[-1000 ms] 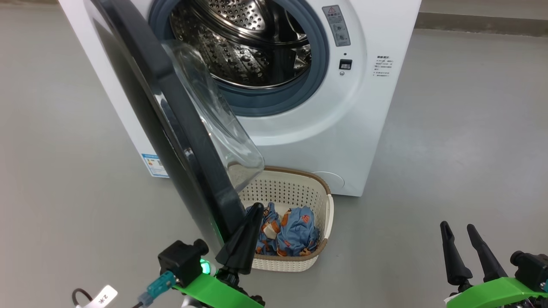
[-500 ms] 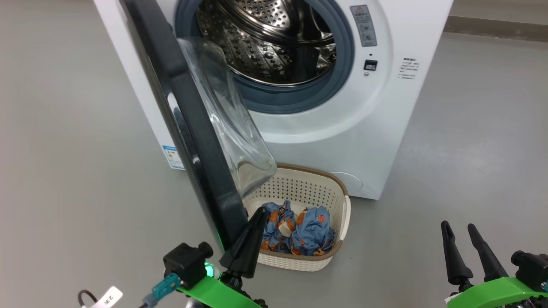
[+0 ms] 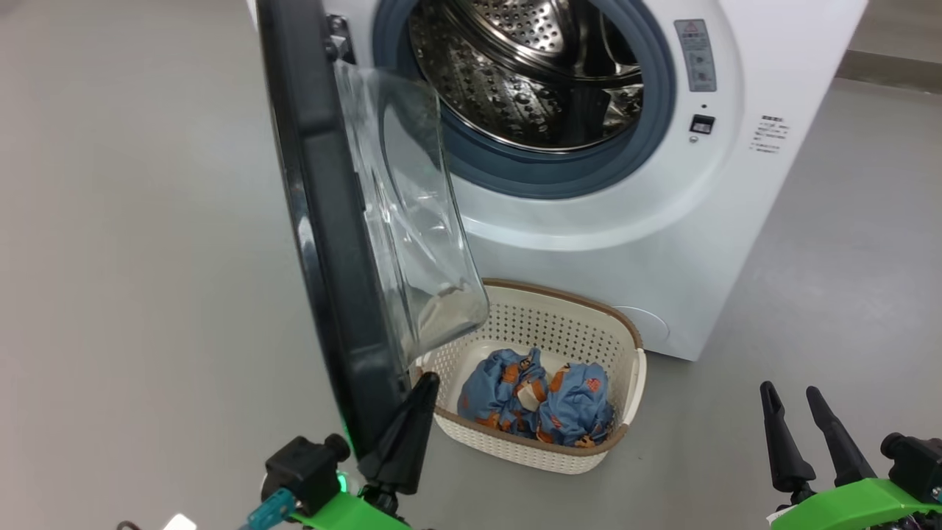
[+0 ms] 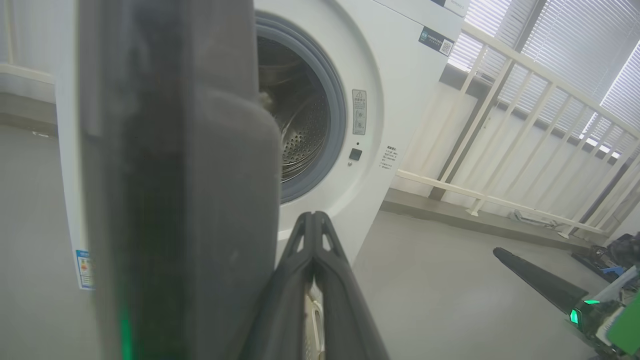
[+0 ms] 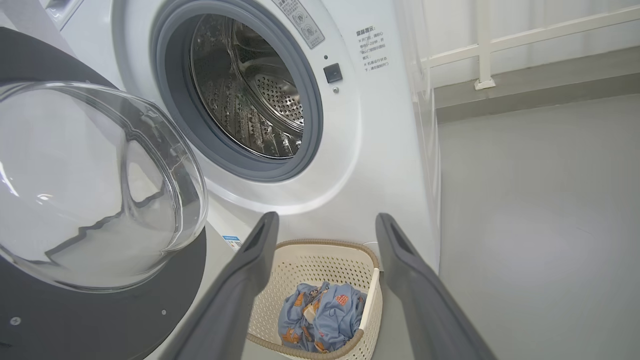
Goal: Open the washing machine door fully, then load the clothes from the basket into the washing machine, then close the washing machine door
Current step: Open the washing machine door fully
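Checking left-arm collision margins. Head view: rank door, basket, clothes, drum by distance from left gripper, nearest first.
1. washing machine door: lower rim at the left gripper tip.
2. basket: near corner just to its right.
3. clothes: inside the basket, further right.
4. drum: farthest, up inside the machine.

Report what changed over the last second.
The closed left gripper, tip at the washing machine door rim, has pushed it wider open; the head camera shifted too. The clothes remain in the basket, and the right gripper stays open and idle.
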`<state>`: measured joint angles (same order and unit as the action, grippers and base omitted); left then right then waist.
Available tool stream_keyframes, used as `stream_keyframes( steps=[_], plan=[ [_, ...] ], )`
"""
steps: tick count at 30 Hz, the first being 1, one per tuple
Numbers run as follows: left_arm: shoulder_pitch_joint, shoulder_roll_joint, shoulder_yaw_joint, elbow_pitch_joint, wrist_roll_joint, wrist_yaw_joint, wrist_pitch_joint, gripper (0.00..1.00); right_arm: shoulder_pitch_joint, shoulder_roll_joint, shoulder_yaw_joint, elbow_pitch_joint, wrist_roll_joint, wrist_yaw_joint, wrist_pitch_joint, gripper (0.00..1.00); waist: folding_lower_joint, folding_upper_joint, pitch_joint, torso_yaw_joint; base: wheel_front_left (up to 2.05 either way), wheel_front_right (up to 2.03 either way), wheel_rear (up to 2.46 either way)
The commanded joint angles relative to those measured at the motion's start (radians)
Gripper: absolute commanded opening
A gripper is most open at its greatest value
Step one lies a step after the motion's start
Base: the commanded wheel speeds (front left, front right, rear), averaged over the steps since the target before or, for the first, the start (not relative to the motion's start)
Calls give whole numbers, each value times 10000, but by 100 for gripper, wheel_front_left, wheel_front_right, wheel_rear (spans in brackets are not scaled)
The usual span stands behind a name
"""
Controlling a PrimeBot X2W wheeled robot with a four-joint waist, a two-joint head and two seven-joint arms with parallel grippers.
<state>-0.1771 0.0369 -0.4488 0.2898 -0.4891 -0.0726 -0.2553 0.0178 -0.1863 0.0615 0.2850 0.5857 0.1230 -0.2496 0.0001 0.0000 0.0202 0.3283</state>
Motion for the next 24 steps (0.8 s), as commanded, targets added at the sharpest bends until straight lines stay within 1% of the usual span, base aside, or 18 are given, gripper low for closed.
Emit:
stream_keyframes(
  steps=[1,7,14,24],
  plan=[
    [-31,311,557,-212,96,238,-61,0,15,-215,185,-255,-66,77,-122,100,0,0,-42,221,0,0,0],
    [302,540,719,-568,-2,470,86,0,68,-186,175,-239,-57,77,-122,100,0,0,-140,561,0,0,0],
    [564,867,1148,-835,-308,668,211,0,146,-131,165,-255,-54,77,-122,100,0,0,-186,866,0,0,0],
    [177,1224,1780,-281,-680,622,140,0,108,-192,200,-244,-70,77,-122,100,0,0,-106,1197,0,0,0]
  ],
)
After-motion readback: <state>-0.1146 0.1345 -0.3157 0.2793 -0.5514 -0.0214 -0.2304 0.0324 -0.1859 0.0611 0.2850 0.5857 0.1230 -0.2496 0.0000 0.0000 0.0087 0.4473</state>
